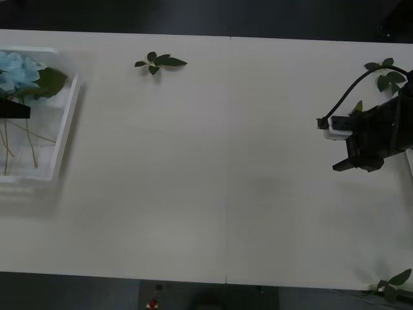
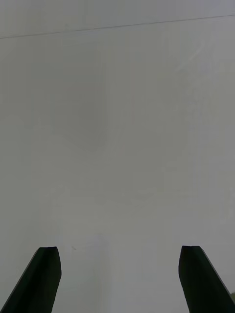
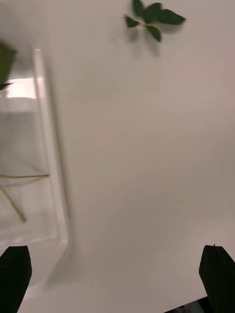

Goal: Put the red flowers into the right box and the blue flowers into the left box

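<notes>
You have the blue flowers (image 1: 18, 72) lying in the left box (image 1: 66, 129) at the worktop's left end, no red ones visible, and the right hand (image 1: 352, 150) partly open and left hand (image 3: 117, 279) wide open, both empty.

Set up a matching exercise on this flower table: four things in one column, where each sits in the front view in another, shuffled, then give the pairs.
Things:
1. pale blue fluffy flowers
2. loose green leaf sprig
3. right gripper with open black fingers
4. white plastic tray

Places:
A. far side of the white table, left of its middle
B. right edge, above the table
C. left edge, resting on the table
D. in the tray's far end

Pairs: 1-D, 2-A, 3-B, 4-C
</notes>
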Robot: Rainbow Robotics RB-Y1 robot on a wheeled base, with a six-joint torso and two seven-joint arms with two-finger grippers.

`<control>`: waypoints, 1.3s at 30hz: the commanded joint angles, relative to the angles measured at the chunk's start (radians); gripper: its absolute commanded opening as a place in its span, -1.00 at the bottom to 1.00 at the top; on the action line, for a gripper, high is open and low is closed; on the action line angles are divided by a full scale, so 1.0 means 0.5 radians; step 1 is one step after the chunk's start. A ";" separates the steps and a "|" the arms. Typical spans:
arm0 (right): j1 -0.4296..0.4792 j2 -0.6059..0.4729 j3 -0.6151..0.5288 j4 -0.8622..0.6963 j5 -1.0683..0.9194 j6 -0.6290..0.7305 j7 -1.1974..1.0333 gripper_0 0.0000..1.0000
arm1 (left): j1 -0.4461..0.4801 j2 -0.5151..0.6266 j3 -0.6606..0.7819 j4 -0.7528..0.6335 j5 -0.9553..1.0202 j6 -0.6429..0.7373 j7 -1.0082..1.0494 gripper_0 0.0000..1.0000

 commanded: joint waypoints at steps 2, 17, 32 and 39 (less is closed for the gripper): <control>-0.023 -0.062 -0.026 -0.013 0.005 -0.013 0.001 0.41 | -0.136 -0.071 -0.272 -0.109 0.387 -0.205 -0.601 1.00; -0.023 -0.062 -0.026 -0.013 0.005 -0.013 0.001 0.40 | -0.385 -0.084 -0.968 0.066 0.823 -0.324 -1.908 1.00; -0.023 -0.062 -0.026 -0.013 0.005 -0.013 0.001 0.40 | -0.480 -0.446 -0.705 -0.216 0.025 0.412 -1.653 1.00; -0.023 -0.062 -0.026 -0.013 0.005 -0.013 0.001 0.40 | -0.501 -0.541 -0.714 -0.213 -0.054 0.473 -1.623 1.00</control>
